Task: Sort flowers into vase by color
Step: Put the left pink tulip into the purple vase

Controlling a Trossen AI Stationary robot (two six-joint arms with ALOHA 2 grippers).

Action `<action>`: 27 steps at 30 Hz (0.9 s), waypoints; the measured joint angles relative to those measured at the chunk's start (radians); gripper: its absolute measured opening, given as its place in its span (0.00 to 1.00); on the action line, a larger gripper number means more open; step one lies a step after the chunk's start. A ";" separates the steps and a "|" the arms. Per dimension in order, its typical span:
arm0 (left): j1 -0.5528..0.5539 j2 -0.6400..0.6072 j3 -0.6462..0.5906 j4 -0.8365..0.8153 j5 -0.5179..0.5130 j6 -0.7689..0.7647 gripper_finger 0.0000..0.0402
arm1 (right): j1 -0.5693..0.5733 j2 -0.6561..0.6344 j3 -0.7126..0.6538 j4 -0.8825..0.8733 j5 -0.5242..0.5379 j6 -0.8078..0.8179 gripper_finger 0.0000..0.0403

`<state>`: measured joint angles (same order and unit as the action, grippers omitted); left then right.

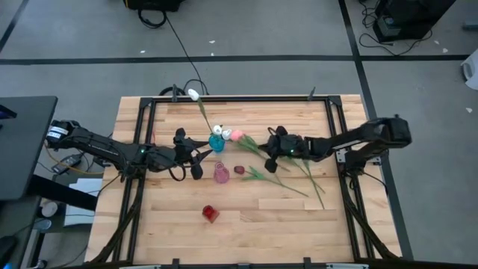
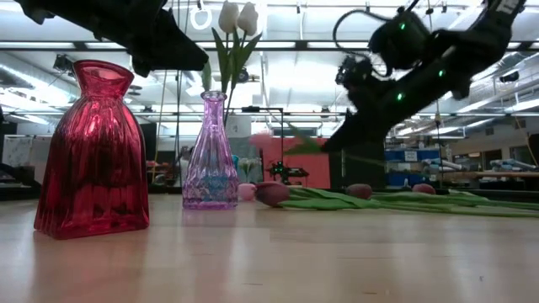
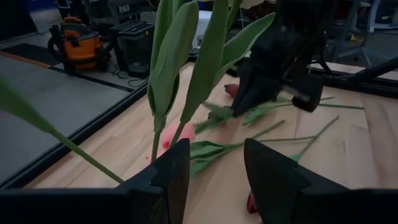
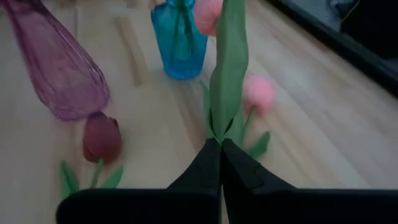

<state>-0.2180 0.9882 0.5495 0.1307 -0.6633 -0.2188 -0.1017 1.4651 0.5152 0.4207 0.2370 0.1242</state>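
Observation:
My right gripper (image 4: 221,144) (image 1: 271,148) is shut on a pink tulip whose head (image 1: 237,135) is beside the blue vase (image 1: 216,143). That vase holds white tulips (image 2: 237,17). Another white tulip (image 1: 193,94) shows on the vase's far side. My left gripper (image 3: 214,163) (image 1: 196,155) is open just left of the blue vase, facing the tulips' leaves (image 3: 171,62) and touching nothing. A purple vase (image 1: 222,173) and a red vase (image 1: 210,214) stand nearer. A maroon tulip (image 4: 102,137) and a pink tulip (image 4: 258,93) lie on the table. My right gripper pinches the pink tulip between its two fingers at the stem and the base of a leaf (image 4: 219,127), well below the head. The fingers come in from the table's right. The flower is lifted off the table, its head (image 4: 208,9) pointing toward the blue vase.
Several more tulips lie with their stems (image 1: 302,175) spread on the table below and to the right of my right gripper. The three vases stand close together mid-table. Bare wood (image 1: 284,224) lies along the near edge. A black frame (image 1: 142,119) borders the tabletop.

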 joint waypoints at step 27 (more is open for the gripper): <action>0.001 0.149 0.002 0.304 0.305 -0.076 0.39 | 0.191 -0.299 0.000 0.272 -0.215 -0.119 0.04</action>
<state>-0.2170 1.1375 0.5518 0.4342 -0.3578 -0.2947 0.0889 1.1661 0.5156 0.6922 0.0216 0.0052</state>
